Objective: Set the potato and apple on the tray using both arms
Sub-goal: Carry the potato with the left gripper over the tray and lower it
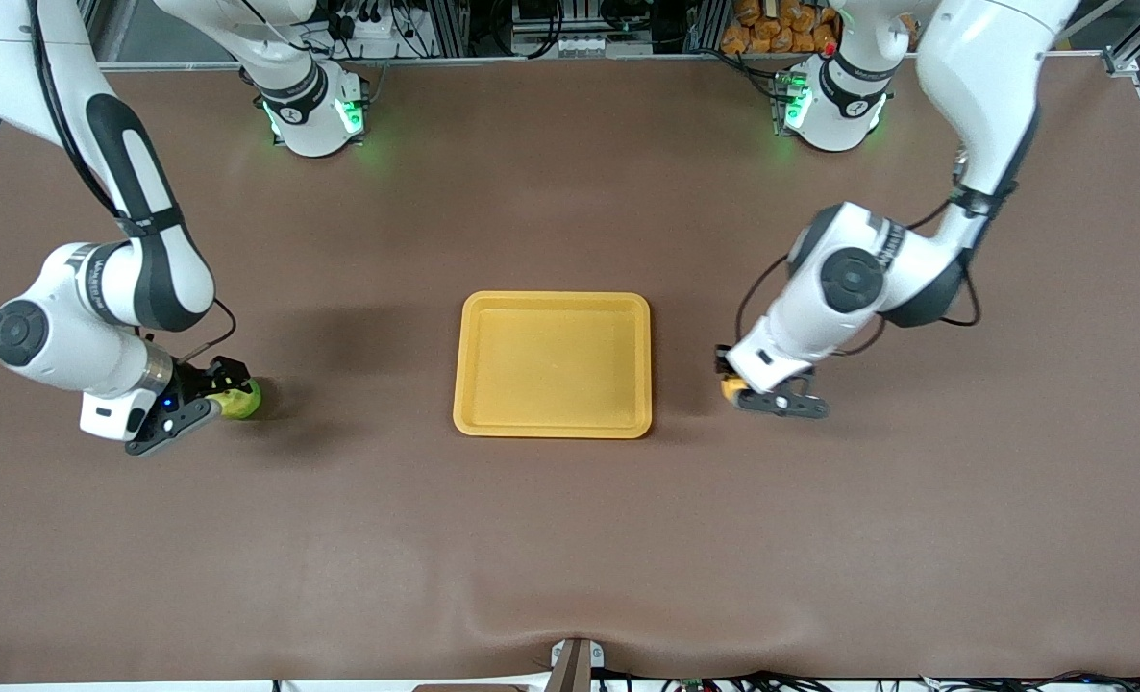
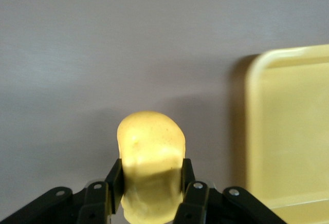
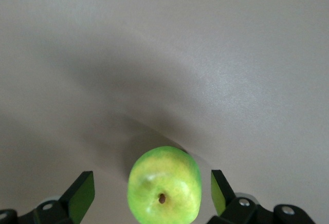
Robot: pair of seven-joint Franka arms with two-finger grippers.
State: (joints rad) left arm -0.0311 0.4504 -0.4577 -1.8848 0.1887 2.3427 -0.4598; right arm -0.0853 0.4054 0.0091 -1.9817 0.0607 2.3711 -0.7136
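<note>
Gripping the potato (image 2: 150, 167) tight, the left hand (image 1: 745, 392) hung well above the left arm's end of the tabletop (image 1: 570, 538), just beside the tray (image 1: 553, 423) but clear of its rim, both pads pressed flat against the pale-yellow lump's sides. Over at the right arm's end, the right hand (image 1: 212, 389) was still above the green apple (image 3: 164, 185), jaws spread wide, one finger on each side of the fruit with daylight showing between pad and skin on both sides. That apple sat on the brown tabletop with its stem dimple turned toward the right wrist camera, well apart from the tray. The potato was raised well off the surface. Yellow-orange and flat, the tray lay in the middle between the two hands with nothing on it.
</note>
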